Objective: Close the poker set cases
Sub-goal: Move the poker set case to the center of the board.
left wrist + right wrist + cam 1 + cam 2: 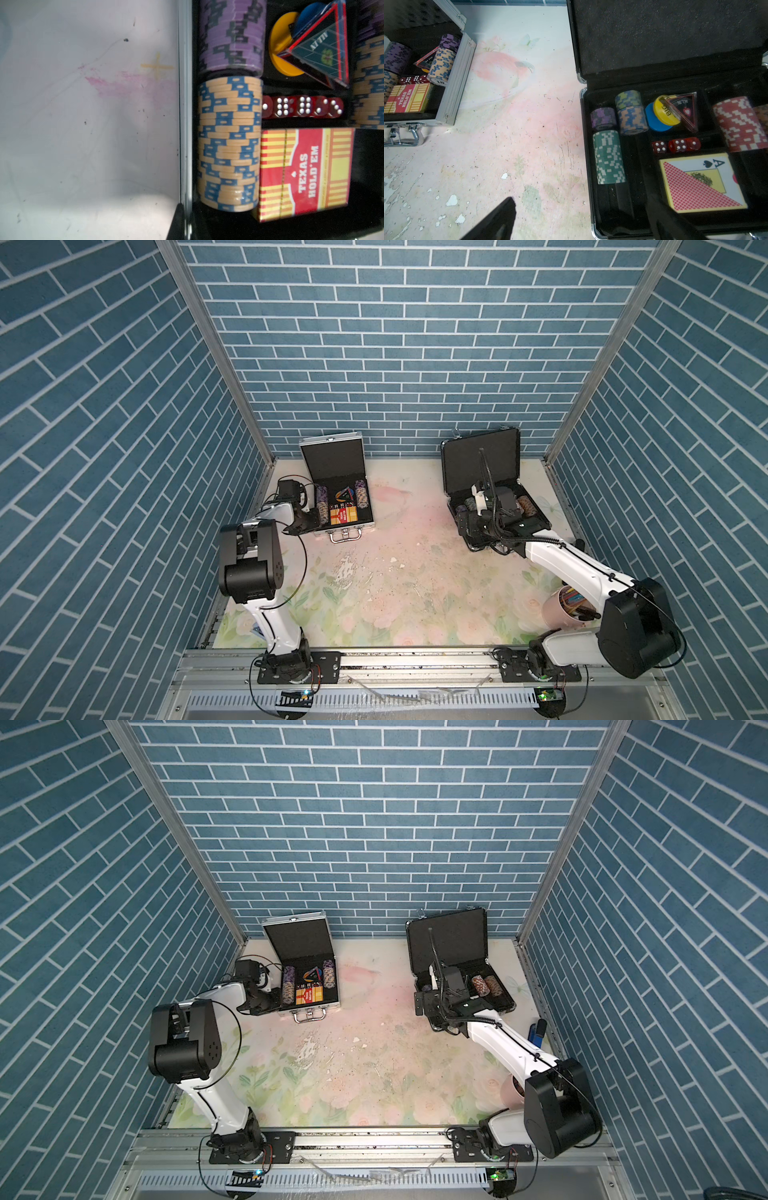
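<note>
Poker set cases (332,460) both sit open, left gripper (311,524) pinched shut, right gripper (581,201) spread wide over one.

You worked inside a booth of blue brick-pattern walls (386,344).
Three such walls closed you in, joined at the back by two metal corner posts (218,352). The tabletop (395,572) wore a pale floral print in pink and green, scuffed and flaking white near its middle. A metal rail (415,657) ran along the near edge, under even light.
</note>
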Available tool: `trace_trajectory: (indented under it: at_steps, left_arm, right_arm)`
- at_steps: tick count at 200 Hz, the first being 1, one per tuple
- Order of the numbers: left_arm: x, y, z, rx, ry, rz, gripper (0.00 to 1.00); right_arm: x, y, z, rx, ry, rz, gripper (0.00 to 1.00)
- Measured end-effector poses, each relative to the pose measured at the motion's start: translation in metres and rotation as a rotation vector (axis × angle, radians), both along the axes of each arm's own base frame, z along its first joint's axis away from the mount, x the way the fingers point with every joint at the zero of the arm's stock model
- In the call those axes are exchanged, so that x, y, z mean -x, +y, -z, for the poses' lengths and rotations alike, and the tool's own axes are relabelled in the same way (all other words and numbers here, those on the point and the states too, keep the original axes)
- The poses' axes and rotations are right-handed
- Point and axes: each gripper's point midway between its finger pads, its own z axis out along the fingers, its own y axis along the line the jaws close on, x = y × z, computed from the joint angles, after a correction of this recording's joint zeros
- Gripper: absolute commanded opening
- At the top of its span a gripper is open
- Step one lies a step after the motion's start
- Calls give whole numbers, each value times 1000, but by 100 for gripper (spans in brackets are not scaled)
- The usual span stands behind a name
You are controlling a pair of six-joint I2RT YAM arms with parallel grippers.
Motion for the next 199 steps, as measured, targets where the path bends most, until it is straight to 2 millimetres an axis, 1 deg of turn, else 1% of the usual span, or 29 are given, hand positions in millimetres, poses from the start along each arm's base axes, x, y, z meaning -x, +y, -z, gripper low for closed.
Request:
trace_trajectory:
  at_steps: [35,61,81,124,140,154,181,199]
  left_arm:
    - [12,-19,1,-4,9,3,0]
    - [27,-35,1,6,17,15,0]
    - [38,-46,1,15,34,35,0]
    - [59,-71,2,38,79,69,0]
    - [64,-79,3,45,83,74,0]
    - [68,-87,3,51,83,77,0]
    - [74,-102,3,58,81,89,0]
    - [77,-110,4,65,77,99,0]
  right_arm:
    - [5,11,7,-21,39,-18,98]
    - [9,30,15,-45,78,-49,97]
    - [12,51,24,-68,119,-79,96]
    - [18,113,48,-140,241,-160,91]
    - [20,133,55,-159,276,-174,87]
    - [22,144,60,-171,300,-172,81]
    - [28,155,74,-186,344,-153,66]
    - [26,158,82,-190,364,-131,60]
